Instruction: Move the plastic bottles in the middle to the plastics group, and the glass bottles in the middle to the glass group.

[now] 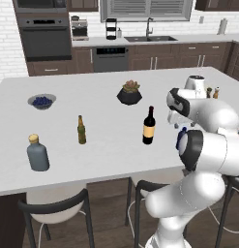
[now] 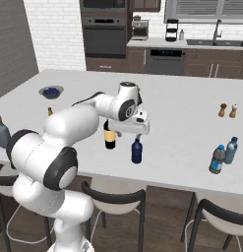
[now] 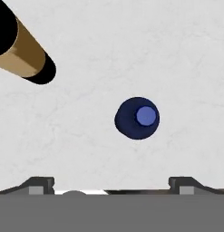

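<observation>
Two fingers (image 3: 41,185) spread wide, gripping nothing, hanging straight above water bottle (image 3: 137,117). Bottle upright near desk (image 2: 187,113) front edge, bare top all round it. Wine bottle (image 2: 109,138) just beside, toward glass group side. Plastics group (image 2: 224,152) well apart near front edge, open desk between.

below gripper: the water bottle (image 3: 137,118) stands upright mid-frame in the hand view, bare counter (image 3: 131,54) on every side of it.
nearest obstacle: the wine bottle (image 2: 109,138), just left of the water bottle in the right base view; upper left corner in the hand view.
right of frame, right base view: open counter up to two plastic bottles (image 2: 224,153) near the edge.
left side, left base view: beer bottle (image 1: 81,130) and flask (image 1: 37,153), well apart, wide gaps between.
</observation>
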